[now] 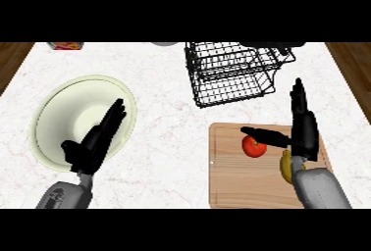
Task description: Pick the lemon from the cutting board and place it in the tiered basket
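A wooden cutting board lies at the lower right of the white counter. On it I see a yellow lemon, mostly hidden beneath my right wrist, with a red round fruit just to its left. My right hand hovers over the board's right side, open, fingers straight and pointing away, thumb stretched left above the red fruit. It holds nothing. The black wire tiered basket stands behind the board. My left hand rests open over a pale bowl.
The large pale green bowl fills the left of the counter. A small red and white box sits at the far left edge, and a grey round object at the back centre. Wooden floor borders both sides.
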Tool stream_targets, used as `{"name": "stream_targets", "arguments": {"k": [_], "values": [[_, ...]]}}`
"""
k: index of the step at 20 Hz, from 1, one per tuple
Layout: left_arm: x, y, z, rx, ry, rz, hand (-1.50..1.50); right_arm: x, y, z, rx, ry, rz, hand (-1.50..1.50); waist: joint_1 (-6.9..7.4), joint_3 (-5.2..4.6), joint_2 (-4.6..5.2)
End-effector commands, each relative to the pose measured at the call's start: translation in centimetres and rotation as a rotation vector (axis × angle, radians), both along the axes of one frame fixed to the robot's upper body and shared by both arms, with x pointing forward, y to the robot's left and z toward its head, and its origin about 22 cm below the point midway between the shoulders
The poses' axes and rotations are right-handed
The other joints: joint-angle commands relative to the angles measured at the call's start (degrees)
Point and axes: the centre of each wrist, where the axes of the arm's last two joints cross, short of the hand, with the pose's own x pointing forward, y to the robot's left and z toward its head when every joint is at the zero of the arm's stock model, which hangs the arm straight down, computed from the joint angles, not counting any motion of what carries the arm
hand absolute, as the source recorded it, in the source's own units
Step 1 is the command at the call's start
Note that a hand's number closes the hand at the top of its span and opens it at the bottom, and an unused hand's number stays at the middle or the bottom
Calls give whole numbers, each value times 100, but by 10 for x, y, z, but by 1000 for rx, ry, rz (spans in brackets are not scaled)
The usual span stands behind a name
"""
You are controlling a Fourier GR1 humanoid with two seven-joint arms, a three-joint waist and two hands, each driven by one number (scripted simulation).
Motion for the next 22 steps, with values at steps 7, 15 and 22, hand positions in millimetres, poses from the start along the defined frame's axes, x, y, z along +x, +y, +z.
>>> {"name": "stream_targets", "arguments": {"k": [7, 15, 22], "values": [[-8, 5, -6, 14, 9, 12, 0, -22, -62, 28, -703, 506, 42, -150, -98, -78, -91], [-6, 6, -10, 17, 27, 3, 0, -22, -11, 105, -974, 808, 140, -150, -46, -39, -52], [-11, 7, -14, 5, 11, -9, 0, -46, 29, 152, -964, 905, 99, -150, 25, -4, -8]]}}
